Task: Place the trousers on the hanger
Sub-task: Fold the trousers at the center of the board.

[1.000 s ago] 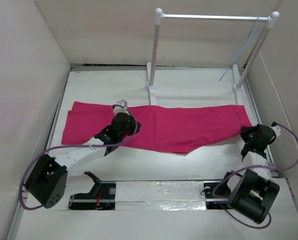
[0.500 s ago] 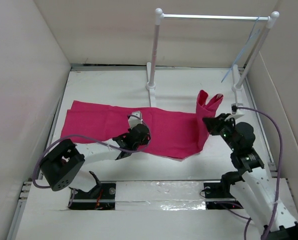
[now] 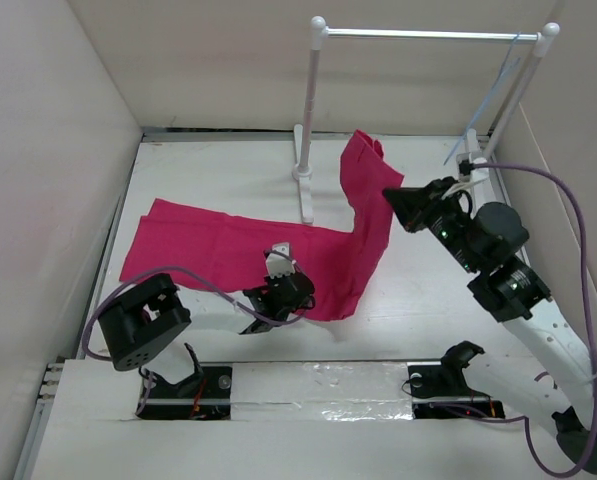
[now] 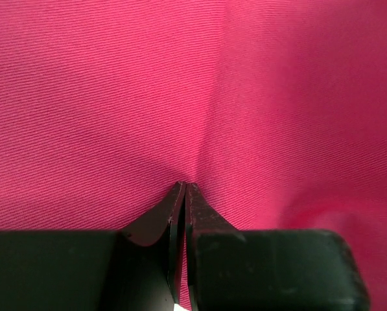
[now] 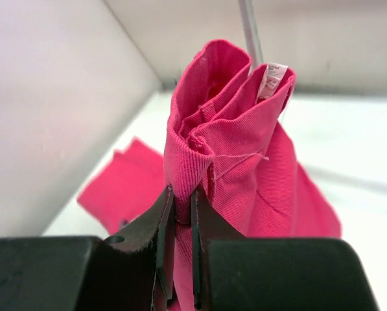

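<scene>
White surface (image 3: 208, 170), trousers (image 3: 228, 245) half raised, wire hanger (image 3: 481, 101) bare.
Right tool (image 3: 396, 197) pinches the trousers' bunched end, lifted near the rack (image 3: 313, 110); left tool (image 3: 281, 298), pressed together, has its tips on the cloth. The long axis runs left-right along the surface, then bends up, that end pointing at the rail. The hanger hangs well apart, so draping seems wholly undone.
</scene>
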Robot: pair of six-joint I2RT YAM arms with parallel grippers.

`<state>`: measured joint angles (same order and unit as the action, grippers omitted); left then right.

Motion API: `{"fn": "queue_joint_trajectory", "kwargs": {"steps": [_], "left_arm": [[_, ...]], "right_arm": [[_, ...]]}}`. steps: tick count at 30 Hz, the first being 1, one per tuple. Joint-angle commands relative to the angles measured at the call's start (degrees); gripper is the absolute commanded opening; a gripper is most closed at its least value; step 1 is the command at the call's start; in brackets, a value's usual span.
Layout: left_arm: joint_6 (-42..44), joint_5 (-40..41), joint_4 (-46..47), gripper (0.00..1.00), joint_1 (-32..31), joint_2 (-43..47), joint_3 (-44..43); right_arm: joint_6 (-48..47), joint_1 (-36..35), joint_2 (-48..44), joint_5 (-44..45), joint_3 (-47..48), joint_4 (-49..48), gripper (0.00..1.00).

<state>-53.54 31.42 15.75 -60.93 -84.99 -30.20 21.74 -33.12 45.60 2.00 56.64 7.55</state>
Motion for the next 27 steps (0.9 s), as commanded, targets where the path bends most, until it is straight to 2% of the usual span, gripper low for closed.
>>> {"fn": "queue_joint_trajectory", "kwargs": {"steps": [1, 5, 11, 13, 16, 17, 21, 22, 23, 25, 26, 27], "left_arm": [[-2.36, -2.07, -3.18, 0.0, -3.4, -4.47, -1.53], [-1.49, -2.93, -1.78, 0.0, -7.09, -9.47, -8.71], [2.56, -5.74, -1.16, 0.0, -10.79, -19.75, -22.78], [3.96, -8.03, 1.56, 0.0, -10.79, -20.65, -26.31], [5.2, -9.71, 3.15, 0.0, -9.4, -18.73, -26.85], [6.33, -9.88, 2.97, 0.0, -8.69, -16.2, -25.89], [7.66, -10.5, 0.08, 0.27, -2.11, -6.88, -20.02], [7.66, -10.5, -0.36, 0.28, 1.48, -4.07, -18.08], [7.49, -10.68, -0.89, 0.33, 3.43, 2.31, -16.06], [7.4, -10.76, -2.82, 0.34, 10.34, 9.72, -9.99], [7.4, -10.94, -5.0, 0.34, 13.17, 17.94, -8.4], [7.31, -11.72, -5.9, 0.34, 16.16, 22.02, -5.6]], "right_arm": [[-2.57, -0.54, -0.43, 1.43, 7.68, -4.39, 0.0], [-5.2, -0.54, 1.33, 1.69, 16.98, -0.79, 0.0], [-7.23, -0.54, 3.35, 1.95, 22.19, 3.08, 0.0], [-7.41, -0.54, 3.79, 2.22, 22.37, 3.43, 0.0], [-8.02, -0.54, 5.1, 1.69, 22.9, 4.31, 0.0], [-8.37, -0.54, 5.54, 1.52, 22.99, 4.49, 0.0], [-8.73, -1.15, 7.83, 0.55, 22.72, 3.53, 0.0], [-8.82, -1.85, 8.96, 0.55, 22.64, 3.35, 0.0], [-8.99, -2.47, 9.58, 0.55, 22.37, 3.17, 0.0], [-8.82, -3.17, 11.77, 0.46, 22.2, 1.42, 0.0], [-8.56, -4.22, 12.75, 0.03, 22.54, 0.89, 0.0], [-8.64, -5.19, 13.89, 0.02, 23.16, 0.1, 0.0]]}}
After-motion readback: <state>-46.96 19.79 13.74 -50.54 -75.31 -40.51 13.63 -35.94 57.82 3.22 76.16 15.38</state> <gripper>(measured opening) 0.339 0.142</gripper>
